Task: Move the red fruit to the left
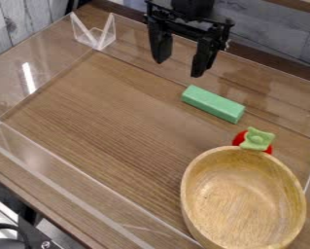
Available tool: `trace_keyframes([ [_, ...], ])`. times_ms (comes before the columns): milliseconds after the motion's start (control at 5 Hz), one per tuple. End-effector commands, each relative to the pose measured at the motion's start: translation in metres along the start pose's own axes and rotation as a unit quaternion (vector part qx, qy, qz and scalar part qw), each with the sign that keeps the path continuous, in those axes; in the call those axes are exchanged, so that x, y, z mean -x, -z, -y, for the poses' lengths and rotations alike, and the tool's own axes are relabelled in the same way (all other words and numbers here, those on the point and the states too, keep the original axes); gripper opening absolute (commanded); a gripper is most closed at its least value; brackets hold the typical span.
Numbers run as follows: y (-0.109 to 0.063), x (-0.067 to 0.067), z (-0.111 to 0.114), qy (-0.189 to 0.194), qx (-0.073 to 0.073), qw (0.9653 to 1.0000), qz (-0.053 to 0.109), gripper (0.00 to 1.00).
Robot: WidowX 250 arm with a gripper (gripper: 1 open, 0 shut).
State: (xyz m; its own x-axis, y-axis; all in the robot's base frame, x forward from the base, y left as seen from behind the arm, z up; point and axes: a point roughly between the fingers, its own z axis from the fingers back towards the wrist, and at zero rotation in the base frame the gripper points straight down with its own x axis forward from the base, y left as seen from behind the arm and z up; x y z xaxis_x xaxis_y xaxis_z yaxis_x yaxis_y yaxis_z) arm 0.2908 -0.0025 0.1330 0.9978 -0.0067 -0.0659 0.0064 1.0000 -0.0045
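table: I see wood-grain top, brown planks, w/ clear plastic walls round the edges.
gripper: black, pointing down over the back of the table; jaws spread apart, nothing between them.
green block: flat rectangular bar, matte, lying angled, just right of and below the gripper.
wooden bowl: round, light wood, smooth, front right.
red fruit: small, glossy, green leafy top, touching the bowl's far rim, well apart from gripper.
labels: no writing I can read.
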Motion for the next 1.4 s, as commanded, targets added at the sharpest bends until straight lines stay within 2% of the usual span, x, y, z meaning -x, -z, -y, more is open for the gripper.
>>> trace_keyframes([
  [0, 0.013, -0.001, -0.002, 0.001, 0.002, 0.9999, -0.015, 1.00],
  [200, 0.023, 0.003, 0.019, -0.011, 0.012, 0.9996, -0.024, 1.00],
  [600, 0.036, 0.032, 0.069, -0.046, 0.032, 0.9984, -0.009, 1.00],
  [1000, 0.032, 0.033, 0.140, -0.106, 0.056, 0.9927, 0.013, 1.00],
  [1200, 0.047, 0.043, 0.141, -0.191, 0.072, 0.9787, 0.025, 1.00],
])
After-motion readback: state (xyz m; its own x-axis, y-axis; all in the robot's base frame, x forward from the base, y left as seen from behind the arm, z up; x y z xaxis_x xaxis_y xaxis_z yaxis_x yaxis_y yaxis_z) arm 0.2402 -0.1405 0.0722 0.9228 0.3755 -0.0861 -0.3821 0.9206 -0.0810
